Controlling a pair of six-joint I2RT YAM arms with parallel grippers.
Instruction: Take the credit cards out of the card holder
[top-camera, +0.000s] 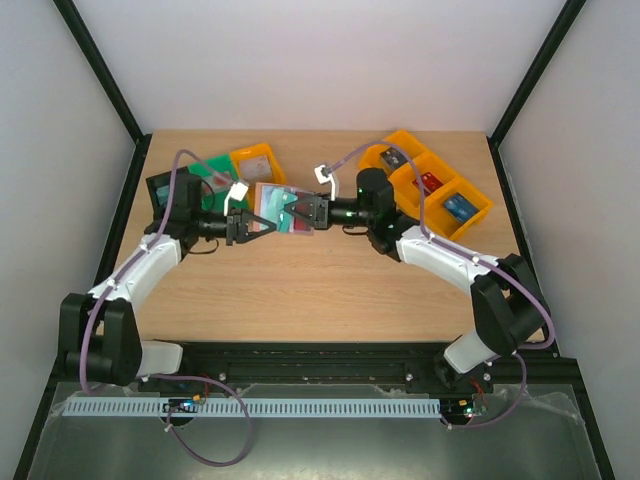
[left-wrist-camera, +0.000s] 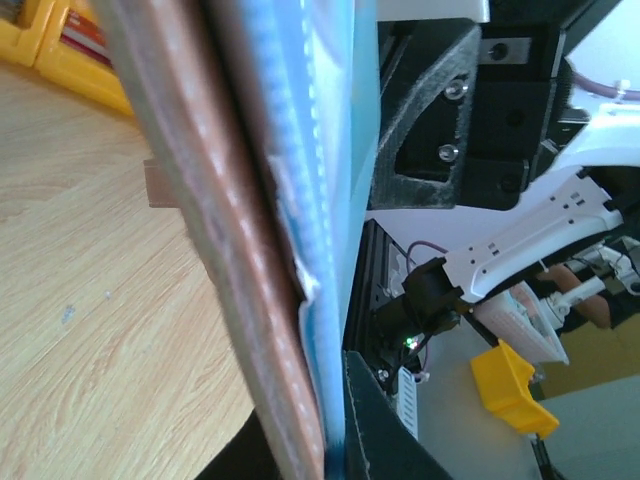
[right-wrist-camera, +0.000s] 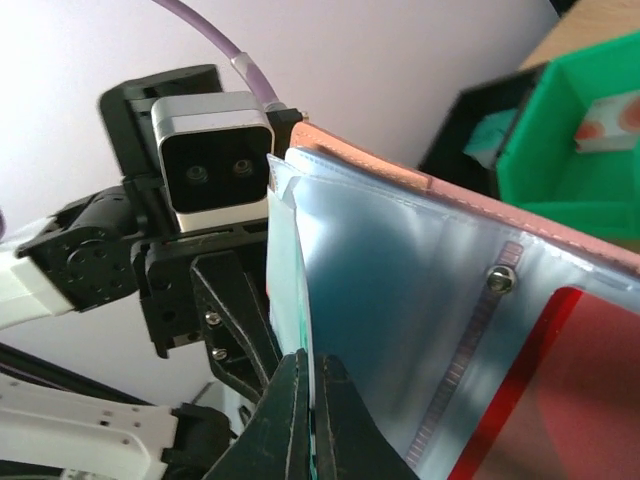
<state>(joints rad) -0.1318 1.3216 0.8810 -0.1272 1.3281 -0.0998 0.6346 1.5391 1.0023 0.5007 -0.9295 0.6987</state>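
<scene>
card holder (top-camera: 270, 196) hangs in the air over the middle of the table (top-camera: 320, 290), between my two arms. left gripper (top-camera: 258, 227) is clamped on it from the left. right gripper (right-wrist-camera: 315, 385) is pinched tight on a thin teal edge, the teal card (right-wrist-camera: 288, 260), i judge. the pocket mouth faces the right arm, so the pull runs straight back that way.
</scene>
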